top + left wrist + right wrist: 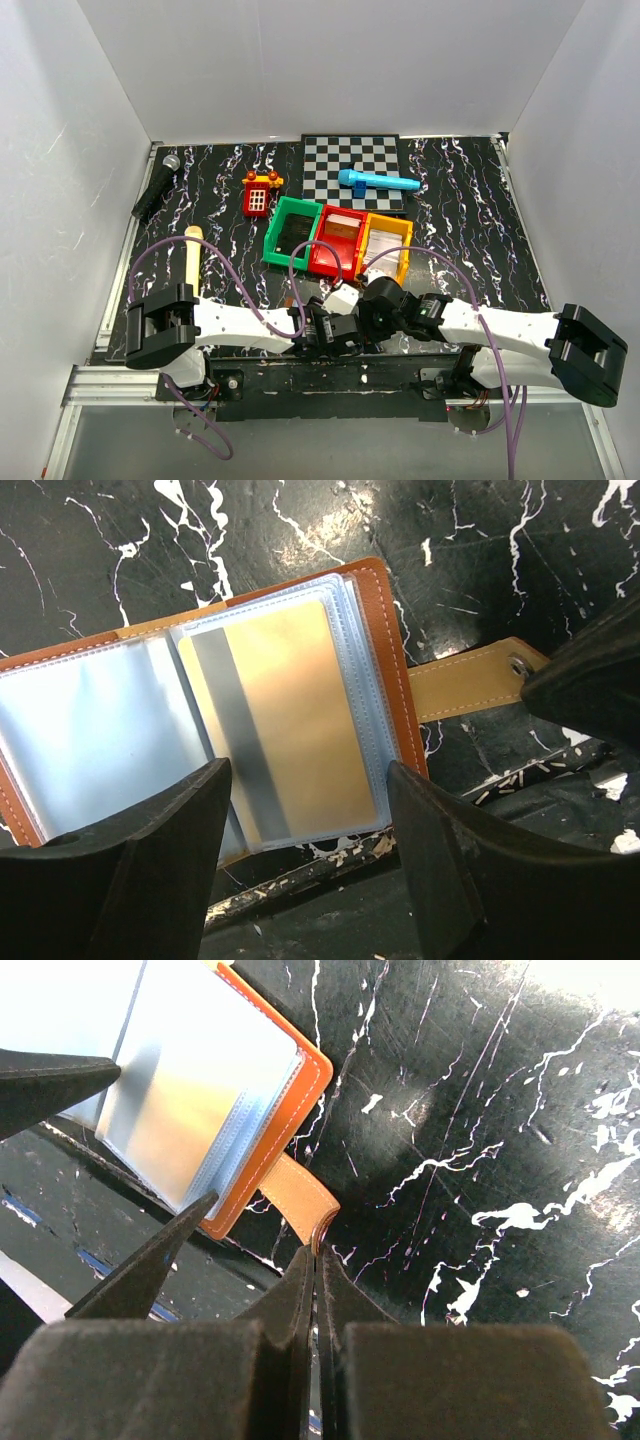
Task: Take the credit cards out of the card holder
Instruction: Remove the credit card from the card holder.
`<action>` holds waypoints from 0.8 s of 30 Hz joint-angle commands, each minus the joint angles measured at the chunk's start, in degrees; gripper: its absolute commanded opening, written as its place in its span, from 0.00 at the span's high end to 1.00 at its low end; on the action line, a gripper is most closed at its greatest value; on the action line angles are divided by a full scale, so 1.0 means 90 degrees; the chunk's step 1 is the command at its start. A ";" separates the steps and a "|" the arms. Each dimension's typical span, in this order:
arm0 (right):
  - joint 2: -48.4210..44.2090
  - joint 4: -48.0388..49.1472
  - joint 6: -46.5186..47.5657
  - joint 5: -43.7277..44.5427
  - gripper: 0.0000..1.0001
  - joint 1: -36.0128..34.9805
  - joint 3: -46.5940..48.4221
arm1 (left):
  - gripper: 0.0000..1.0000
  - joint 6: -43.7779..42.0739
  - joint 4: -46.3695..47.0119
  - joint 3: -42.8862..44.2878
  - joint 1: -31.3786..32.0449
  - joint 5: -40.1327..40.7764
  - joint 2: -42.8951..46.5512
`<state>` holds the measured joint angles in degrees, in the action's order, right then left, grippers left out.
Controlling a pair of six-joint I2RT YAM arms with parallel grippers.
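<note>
The card holder lies open at the table's near edge, brown leather outside, pale blue clear pockets inside. A tan credit card with a dark stripe sits in the right-hand pocket. My left gripper is open, its fingers straddling the near end of that pocket, nothing pinched. The right gripper is shut on the tip of the holder's tan strap. In the right wrist view the same card shows through the pocket. From the top view both wrists cover the holder.
Green, red and orange bins stand just beyond the grippers. Farther back lie a checkerboard with a blue toy, a red toy phone, a black microphone and a wooden stick.
</note>
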<state>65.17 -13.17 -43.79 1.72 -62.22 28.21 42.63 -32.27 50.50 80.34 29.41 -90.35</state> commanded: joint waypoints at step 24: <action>-0.0102 -0.0128 0.0002 0.0054 0.99 0.0028 0.0040 | 0.38 0.0751 -0.0779 -0.0308 0.0009 0.0902 0.0966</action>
<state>65.08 -13.47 -43.77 1.74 -62.22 28.21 47.48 -37.30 48.88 80.38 33.98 -84.64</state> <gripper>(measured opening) 0.029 0.608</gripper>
